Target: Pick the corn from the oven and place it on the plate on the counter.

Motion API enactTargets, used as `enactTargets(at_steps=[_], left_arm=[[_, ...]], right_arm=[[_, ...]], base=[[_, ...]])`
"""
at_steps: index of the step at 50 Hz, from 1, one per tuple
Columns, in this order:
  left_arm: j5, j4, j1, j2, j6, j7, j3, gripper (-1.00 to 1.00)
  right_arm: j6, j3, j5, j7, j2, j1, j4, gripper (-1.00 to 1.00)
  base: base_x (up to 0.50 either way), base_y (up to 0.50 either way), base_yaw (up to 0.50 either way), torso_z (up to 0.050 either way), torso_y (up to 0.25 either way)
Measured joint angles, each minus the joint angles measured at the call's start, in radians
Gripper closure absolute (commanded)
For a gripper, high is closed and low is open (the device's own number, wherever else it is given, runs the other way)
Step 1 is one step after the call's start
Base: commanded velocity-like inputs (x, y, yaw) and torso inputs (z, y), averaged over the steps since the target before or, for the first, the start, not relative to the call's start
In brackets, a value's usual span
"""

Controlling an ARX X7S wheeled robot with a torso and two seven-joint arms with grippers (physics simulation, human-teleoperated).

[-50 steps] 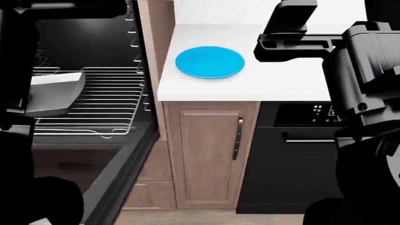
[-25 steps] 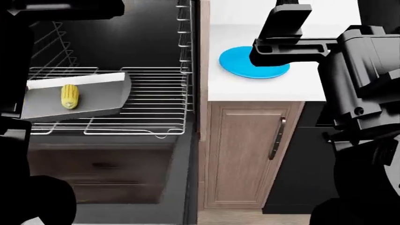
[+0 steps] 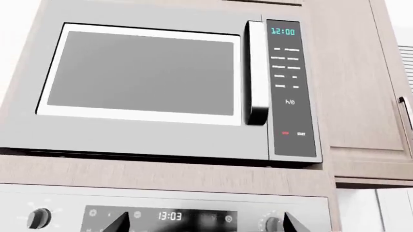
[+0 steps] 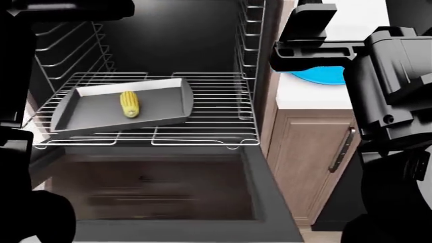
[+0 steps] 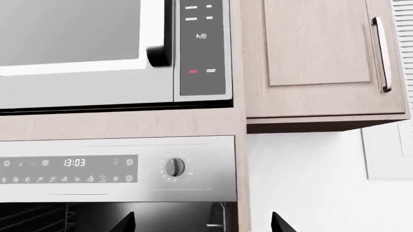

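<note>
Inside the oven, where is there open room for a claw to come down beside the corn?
Bare tray floor lies on both sides of the corn. Bare wire rack runs between tray and right-hand guides. The tray's near rim is tighter.

Microwave (image 3: 158,82) above, wall cabinet (image 5: 316,53) beside.
</note>
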Motion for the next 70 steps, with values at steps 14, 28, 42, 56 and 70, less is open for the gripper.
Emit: enactTargets(at_steps=[14, 28, 42, 56, 70], left_arm=[[-0.018, -0.004, -0.002, -0.016, 0.020, -0.023, 0.018, -1.00], [-0.029, -0.007, -0.003, -0.029, 0.040, -0.040, 0.032, -1.00], [-0.015, -0.008, 0.002, -0.043, 0.057, -0.042, 0.044, -1.00], [-0.022, -0.008, 0.002, -0.051, 0.077, -0.048, 0.059, -1.00], [-0.026, -0.011, 0.009, -0.055, 0.097, -0.050, 0.075, -1.00]], right_arm=[[-0.026, -0.014, 0.014, 0.015, 0.016, -0.006, 0.005, -1.00], [-0.047, -0.027, 0.027, 0.032, 0.031, -0.009, 0.009, -1.00], [-0.086, -0.051, 0.023, 0.024, 0.047, -0.019, 0.009, -1.00], [-0.105, -0.061, 0.035, 0.040, 0.059, -0.024, 0.022, -1.00], [-0.129, -0.074, 0.022, 0.039, 0.074, -0.035, 0.025, -1.00]], base=[[0.00, 0.50, 0.00, 0.000, 0.000], [0.00, 0.50, 0.00, 0.000, 0.000], [0.00, 0.32, 0.00, 0.000, 0.000], [0.38, -0.17, 0.00, 0.000, 0.000], [0.38, -0.14, 0.00, 0.000, 0.002]])
